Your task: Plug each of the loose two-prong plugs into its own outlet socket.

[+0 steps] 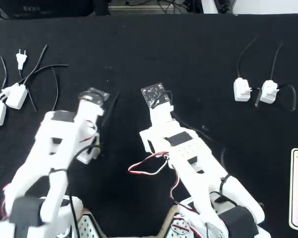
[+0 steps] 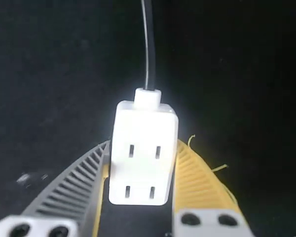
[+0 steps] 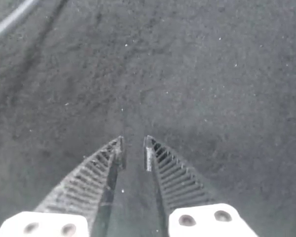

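Clamping a white outlet socket [image 2: 144, 129] is the left gripper [image 2: 143, 145]; right gripper [image 3: 134, 152] slightly apart, empty

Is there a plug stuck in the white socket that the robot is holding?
No, the white outlet socket between the fingers of the left gripper shows two pairs of empty slots, with nothing plugged into them.

Both my arms, the left white plastic arm [image 1: 49, 148] and the right white plastic arm [image 1: 193, 163], are blocky moulded shells. Loose red-and-white wires [image 1: 148, 163] loop beside the right one. My left pincer [image 2: 143, 145] carries one grey ribbed finger [image 2: 71, 190] and one yellow ribbed finger [image 2: 200, 180]; my right pincer [image 3: 133, 148] has dark ribbed fingers [image 3: 86, 190], apparently grey. White two-hole screw mounts [image 3: 200, 222] back each.
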`<state>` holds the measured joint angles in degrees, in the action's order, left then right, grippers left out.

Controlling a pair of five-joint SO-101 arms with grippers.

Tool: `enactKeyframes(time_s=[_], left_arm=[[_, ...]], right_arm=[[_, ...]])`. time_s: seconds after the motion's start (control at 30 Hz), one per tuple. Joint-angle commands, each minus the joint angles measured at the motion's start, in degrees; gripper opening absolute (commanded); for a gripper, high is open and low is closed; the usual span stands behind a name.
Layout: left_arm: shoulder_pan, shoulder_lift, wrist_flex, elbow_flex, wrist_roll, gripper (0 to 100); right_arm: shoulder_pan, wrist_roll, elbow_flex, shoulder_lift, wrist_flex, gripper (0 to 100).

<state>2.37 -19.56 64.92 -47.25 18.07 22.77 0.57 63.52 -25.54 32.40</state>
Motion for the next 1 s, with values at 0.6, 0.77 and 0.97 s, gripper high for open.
enactKeyframes(time_s=[0.6,0.77,0.97], left_arm=[[-17.45,-5.98,1.05,2.68,4.4,20],[-17.8,-5.98,-8.79,-4.44,0.79,20],[-5.93,-6.59,-10.11,-10.33,-1.58,20]], right_arm=[[-1.67,0.0,-1.01,-2.07,-1.93,6.7],[-1.67,0.0,-1.01,-1.89,-1.93,6.7],[-1.67,0.0,-1.1,-1.89,-1.93,6.7]])
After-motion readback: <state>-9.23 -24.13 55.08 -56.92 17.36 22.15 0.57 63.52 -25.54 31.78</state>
